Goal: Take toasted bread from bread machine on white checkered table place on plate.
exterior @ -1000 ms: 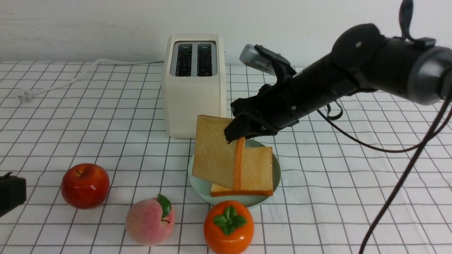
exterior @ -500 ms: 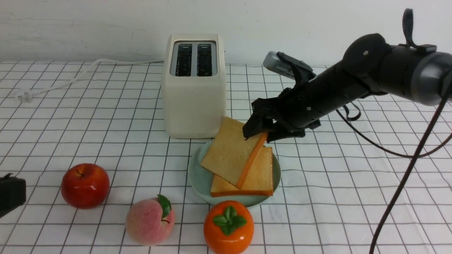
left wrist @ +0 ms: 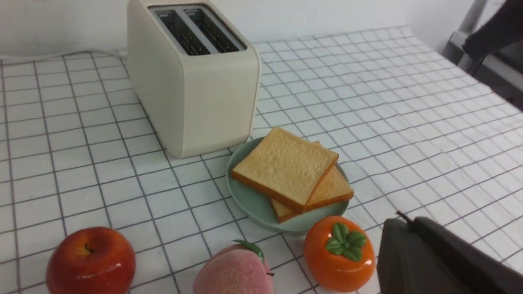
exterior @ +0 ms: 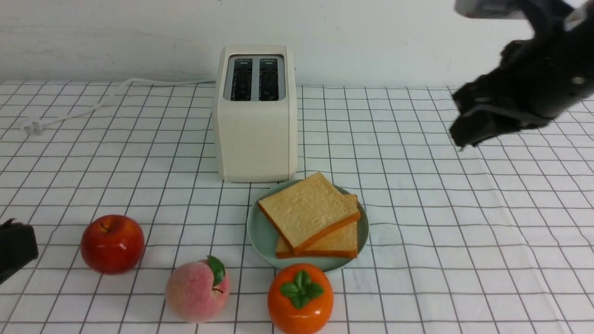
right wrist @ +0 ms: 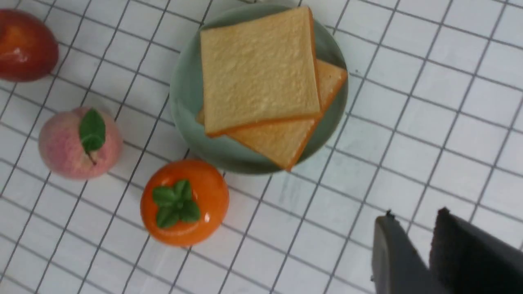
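Observation:
Two slices of toasted bread lie stacked on the mint-green plate (exterior: 258, 234); the top slice (exterior: 308, 206) sits turned across the lower slice (exterior: 342, 242). The cream bread machine (exterior: 255, 116) stands just behind the plate, both slots dark and empty. My right gripper (exterior: 460, 139) is raised far to the right of the plate, open and empty; in the right wrist view (right wrist: 414, 213) its tips stand apart over the white checkered table (exterior: 417, 260). My left gripper (exterior: 14, 248) is held up at the left edge, its fingers together in the left wrist view (left wrist: 402, 220).
An orange persimmon (exterior: 300, 298) sits directly in front of the plate, a peach (exterior: 197, 290) to its left and a red apple (exterior: 112, 243) further left. The toaster's white cord (exterior: 93, 104) runs along the back left.
My right gripper let go of the second slice, which now lies flat on the first. The arm then rose and pulled back to the upper right. The left arm stayed put.

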Controlling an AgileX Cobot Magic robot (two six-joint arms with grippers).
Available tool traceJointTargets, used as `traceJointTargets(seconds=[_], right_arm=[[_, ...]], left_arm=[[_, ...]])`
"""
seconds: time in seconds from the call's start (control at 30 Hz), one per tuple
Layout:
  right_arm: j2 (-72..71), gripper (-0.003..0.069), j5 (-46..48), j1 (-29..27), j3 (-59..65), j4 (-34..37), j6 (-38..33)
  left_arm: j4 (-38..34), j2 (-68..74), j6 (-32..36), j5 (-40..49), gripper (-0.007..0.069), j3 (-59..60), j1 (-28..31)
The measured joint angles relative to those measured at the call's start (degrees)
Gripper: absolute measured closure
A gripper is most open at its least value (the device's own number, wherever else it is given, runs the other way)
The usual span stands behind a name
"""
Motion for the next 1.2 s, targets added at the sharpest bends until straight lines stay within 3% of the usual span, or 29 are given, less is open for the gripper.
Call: traceJointTargets(seconds=[0.07,0.13,0.47,0.67,0.87,1.2], right_arm=[[-7.2,0.0624,0.7,0.0,6.9,-0.1,0.0],[-12.8,0.0657,0.9,0.0,12.2,-0.1,0.2],[-40.7,0.0659,-1.1,0.0,38.2,-0.1,7.9],[-54.7,0.0657,-10.4,0.0,47.7,-0.3,11.3],[-60.8,0.0652,-18.9,0.0,52.1,-1.1,12.0],[-61.4,0.0641,-19.4,0.0,53.0,-1.1,12.0]], left_arm=[[0.1,-5.7,-2.6,-4.1,0.0638,5.4,0.0],[0.2,-9.5,-4.0,-7.1,0.0638,9.0,0.0],[10.0,-21.1,-5.6,-14.6,0.0638,23.0,0.0],[12.2,-21.1,-5.6,-14.5,0.0637,24.4,0.0],[12.4,-21.1,-5.6,-13.9,0.0636,25.7,0.0],[12.6,-21.1,-5.6,-13.6,0.0627,26.0,0.0]])
